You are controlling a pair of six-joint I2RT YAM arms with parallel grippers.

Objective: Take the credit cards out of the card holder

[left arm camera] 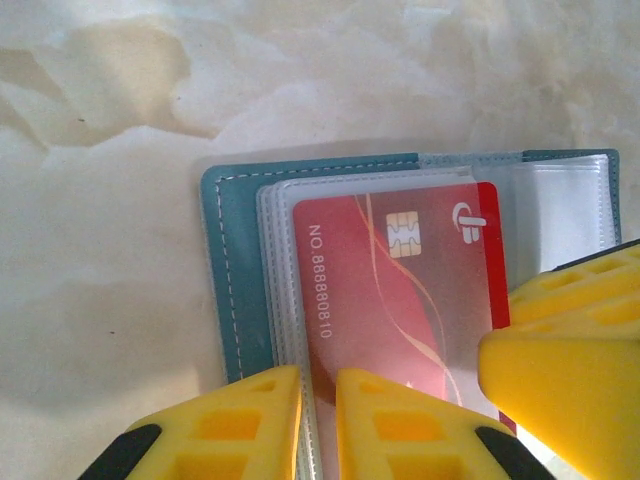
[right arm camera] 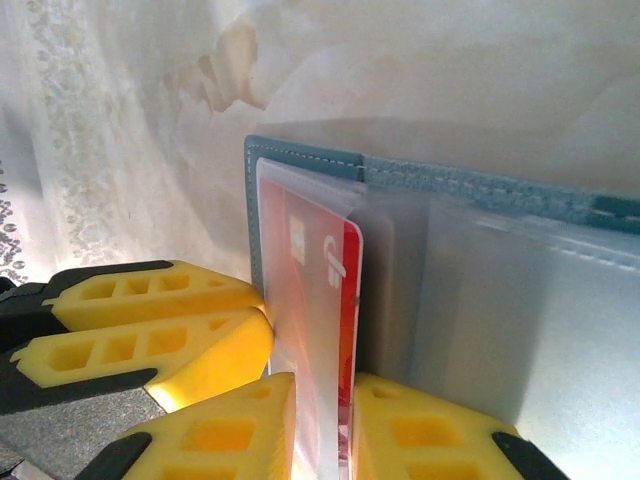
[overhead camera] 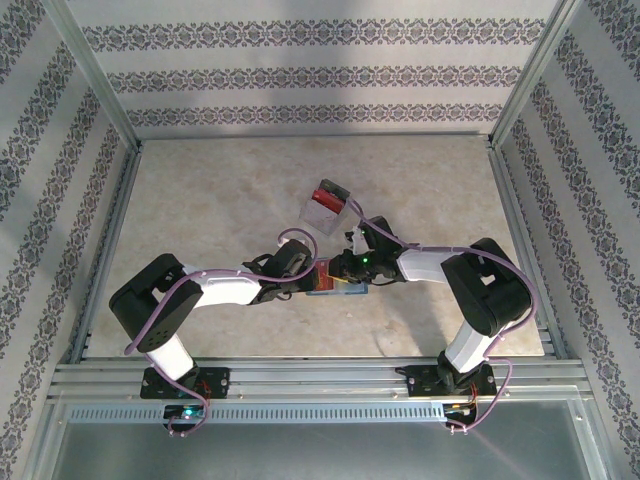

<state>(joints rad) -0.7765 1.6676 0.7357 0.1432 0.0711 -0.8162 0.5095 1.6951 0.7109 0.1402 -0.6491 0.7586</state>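
The teal card holder (left arm camera: pixel 236 270) lies open on the table, its clear sleeves fanned out. A red credit card (left arm camera: pixel 400 290) with a chip sits in the top sleeve, its right edge sticking out. My left gripper (left arm camera: pixel 318 405) is slightly open around the holder's sleeve edges beside the card. In the right wrist view the card (right arm camera: pixel 346 290) stands edge-on in front of the holder (right arm camera: pixel 450 185), and my right gripper (right arm camera: pixel 325 425) is partly open around the card, one yellow finger at each face. From above, both grippers (overhead camera: pixel 305 282) (overhead camera: pixel 347 272) meet over the holder (overhead camera: pixel 336 288).
A clear plastic box (overhead camera: pixel 325 205) with red and dark contents stands just beyond the grippers. The right gripper's fingers (left arm camera: pixel 560 370) crowd the holder's right side. Metal frame rails (overhead camera: pixel 320 375) border the pale marbled table (overhead camera: pixel 220 190).
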